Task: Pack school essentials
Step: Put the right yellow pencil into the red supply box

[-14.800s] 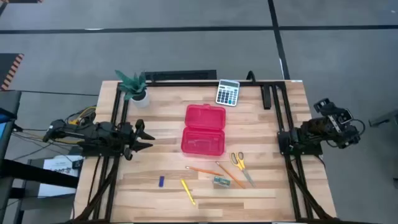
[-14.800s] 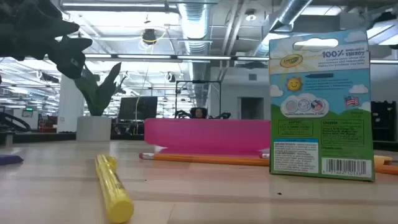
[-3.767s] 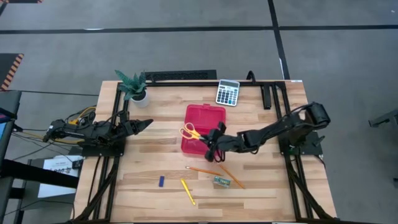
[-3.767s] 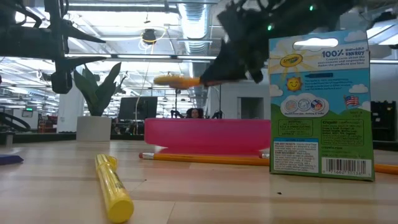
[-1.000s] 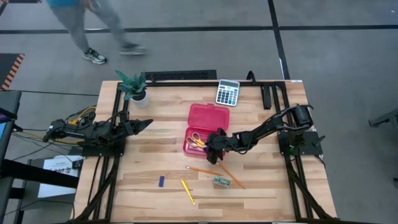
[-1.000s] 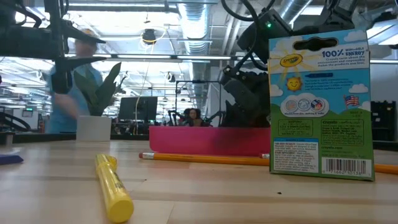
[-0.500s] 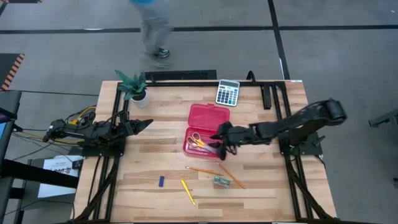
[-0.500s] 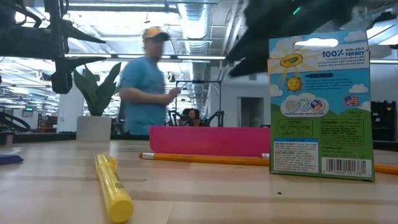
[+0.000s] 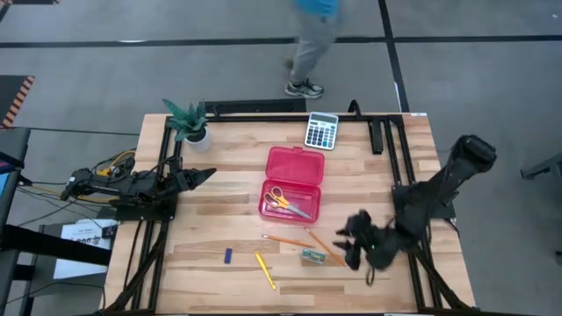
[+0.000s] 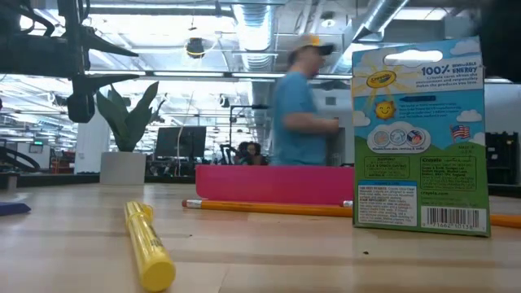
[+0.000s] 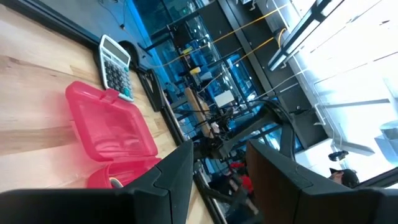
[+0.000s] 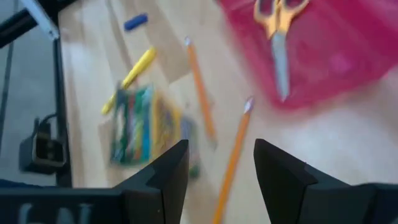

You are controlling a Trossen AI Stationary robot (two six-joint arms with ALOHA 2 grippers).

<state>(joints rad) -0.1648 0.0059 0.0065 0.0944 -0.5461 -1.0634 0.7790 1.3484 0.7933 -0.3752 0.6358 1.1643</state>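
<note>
The red case (image 9: 291, 181) lies open mid-table with the yellow-handled scissors (image 9: 285, 200) flat in its near tray. Nearer the front lie two orange pencils (image 9: 289, 240) (image 9: 326, 248), a yellow stick (image 9: 265, 270) and a small blue piece (image 9: 227, 256); the green-yellow crayon box (image 10: 419, 138) stands upright on its bottom edge. My right gripper (image 9: 355, 243) hovers open just right of the crayon box, pointing down at a slant; its wrist view shows nothing between the fingers (image 12: 214, 168). My left gripper (image 9: 198, 176) waits open and level at the table's left edge.
A grey calculator (image 9: 321, 130) sits at the far edge, a potted plant (image 9: 189, 123) at the far left corner. Black frame rails run along both sides. A person (image 9: 309, 44) walks on the floor beyond the far edge.
My right gripper has drawn back from the red case, risen and swung toward the table's near right, ending above the pencils and crayon box. The scissors have moved from the table into the case's tray. The person has walked from left to right behind the table.
</note>
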